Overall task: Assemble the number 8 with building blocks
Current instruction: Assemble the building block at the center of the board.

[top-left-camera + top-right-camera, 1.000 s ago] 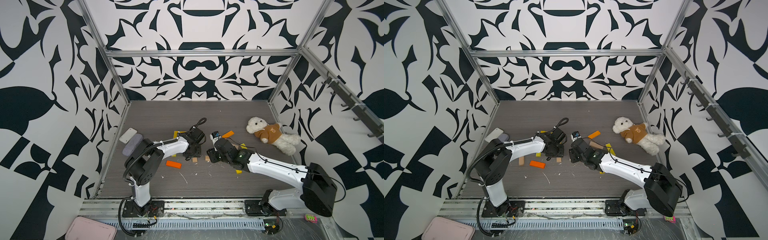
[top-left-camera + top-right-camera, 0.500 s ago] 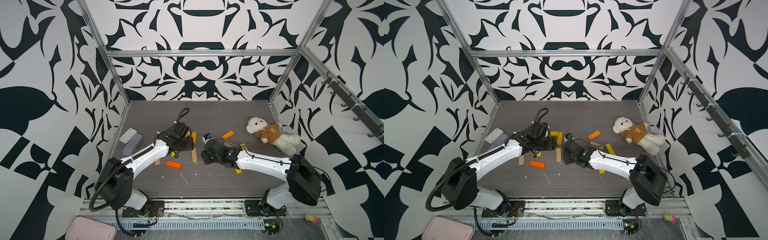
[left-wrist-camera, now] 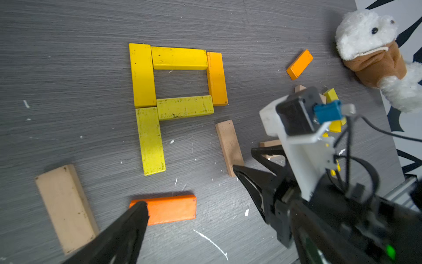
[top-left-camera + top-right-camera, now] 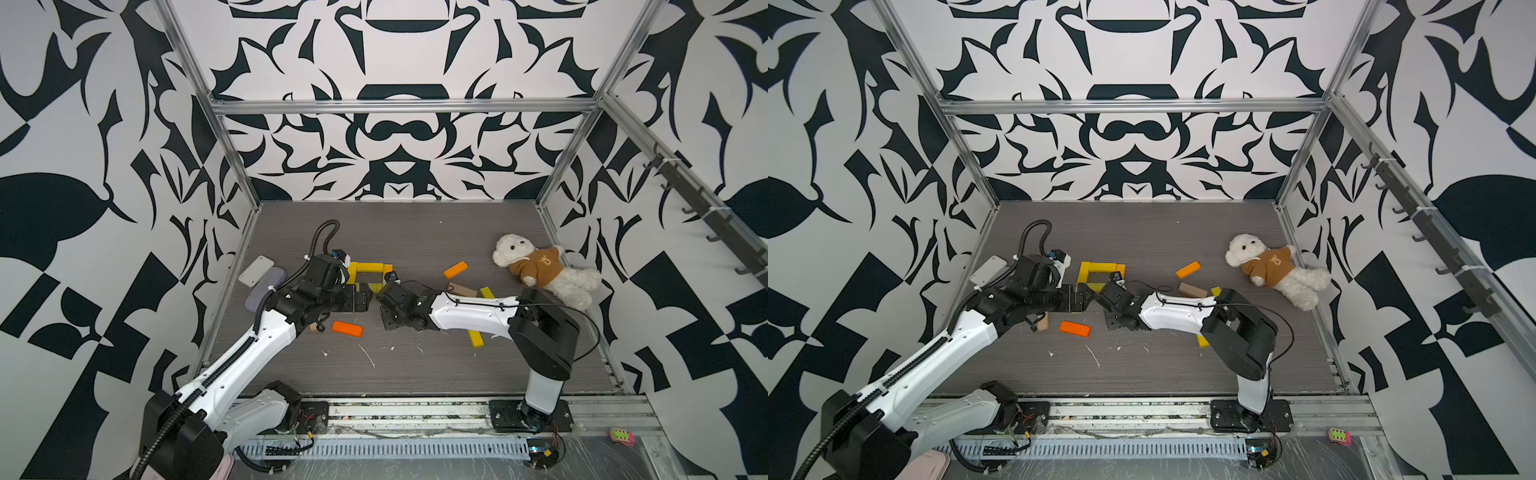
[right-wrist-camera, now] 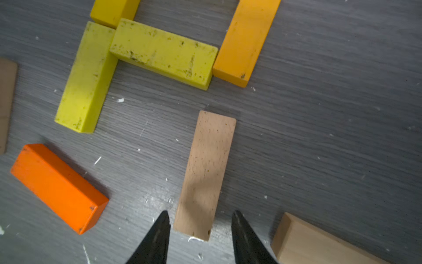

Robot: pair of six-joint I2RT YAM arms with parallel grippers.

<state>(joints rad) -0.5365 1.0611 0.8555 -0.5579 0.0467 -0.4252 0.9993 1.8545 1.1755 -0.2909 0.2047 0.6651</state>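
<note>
On the floor (image 3: 68, 91), centre: five building blocks (image 3: 178, 58) flat, touching, making a P.
Tan plank (image 5: 205, 173): loose, just beside the P.
Right gripper (image 5: 201, 212): jaws apart, straddling the tan plank's end, not pinching it.
Left gripper (image 4: 365, 297): spread wide, empty, near the orange block (image 3: 169, 209).
</note>
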